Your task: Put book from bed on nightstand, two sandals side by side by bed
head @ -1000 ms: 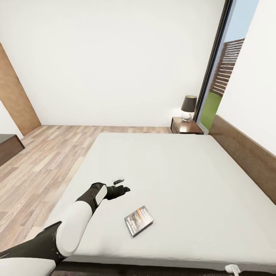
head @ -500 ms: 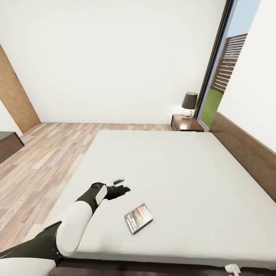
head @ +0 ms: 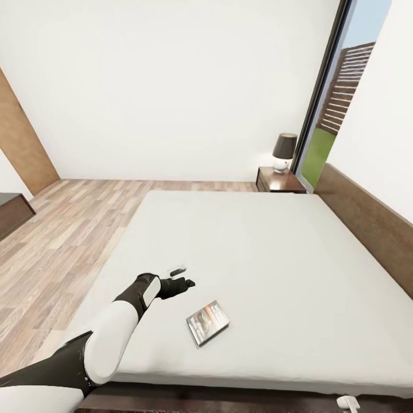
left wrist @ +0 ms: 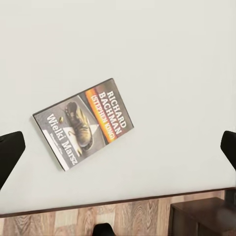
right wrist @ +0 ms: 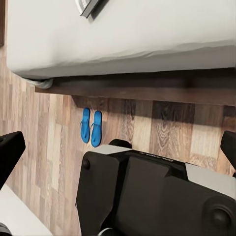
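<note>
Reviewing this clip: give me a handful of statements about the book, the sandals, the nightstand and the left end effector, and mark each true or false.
1. The book lies flat on the bed. True.
2. The left end effector is shut on the book. False: it is open above the mattress, apart from the book.
3. The two sandals lie side by side on the wooden floor near the bed. True.
4. The nightstand carries the book. False: it bears a lamp; the book is on the mattress.
5. The book's cover faces down. False: the left wrist view shows its lettered cover.
</note>
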{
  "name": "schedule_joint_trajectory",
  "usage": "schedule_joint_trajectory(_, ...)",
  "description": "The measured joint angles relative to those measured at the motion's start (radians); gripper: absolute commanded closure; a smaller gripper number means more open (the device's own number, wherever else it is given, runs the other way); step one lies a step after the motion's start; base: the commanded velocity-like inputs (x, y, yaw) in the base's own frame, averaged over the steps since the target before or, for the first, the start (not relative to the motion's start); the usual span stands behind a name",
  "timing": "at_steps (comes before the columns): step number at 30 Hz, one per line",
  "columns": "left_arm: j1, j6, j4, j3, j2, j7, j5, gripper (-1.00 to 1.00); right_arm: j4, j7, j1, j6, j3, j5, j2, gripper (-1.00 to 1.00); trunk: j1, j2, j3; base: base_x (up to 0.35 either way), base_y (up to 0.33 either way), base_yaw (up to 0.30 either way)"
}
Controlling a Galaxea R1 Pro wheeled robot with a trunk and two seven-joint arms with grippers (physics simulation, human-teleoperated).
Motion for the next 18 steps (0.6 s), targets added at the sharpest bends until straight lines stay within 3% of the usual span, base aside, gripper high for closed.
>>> schedule_joint_trajectory(13,0.0,-0.011,0.005,0.0,-0.001,-0.009,0.0,-1.0,0.0,0.0,0.0,0.0,0.0,0.002,0.0,-1.0,0.0,0.0,-0.02,0.0,0.0,0.0)
schedule_joint_trajectory(18,0.0,-0.091,0.032,0.001,0.003,-0.175,-0.002,-1.0,0.0,0.0,0.0,0.0,0.0,0.002,0.0,-1.0,0.0,0.0,-0.028,0.0,0.0,0.0)
